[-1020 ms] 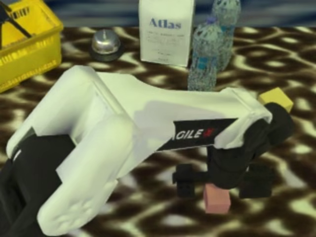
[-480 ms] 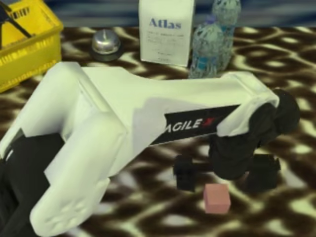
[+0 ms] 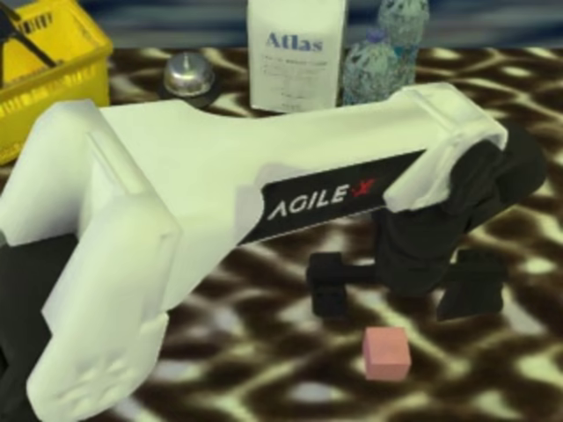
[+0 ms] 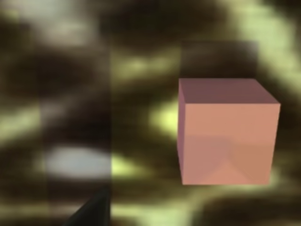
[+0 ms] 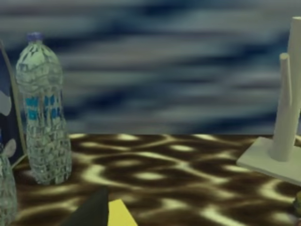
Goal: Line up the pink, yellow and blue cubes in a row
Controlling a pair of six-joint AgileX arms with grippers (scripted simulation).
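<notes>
Salmon-pink cube point(image 3: 386, 353), just one, sits alone on the table point(image 3: 264, 369) under our spread-wide, empty left gripper point(image 3: 400, 297), well away from two water bottles point(image 3: 369, 66); right claw's state unclear.

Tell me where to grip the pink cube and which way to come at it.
Grip the pink cube across two opposite flat side faces, coming straight down from above. It sits flat on the table with clear space all around, and the left gripper is above it, jaws open.
</notes>
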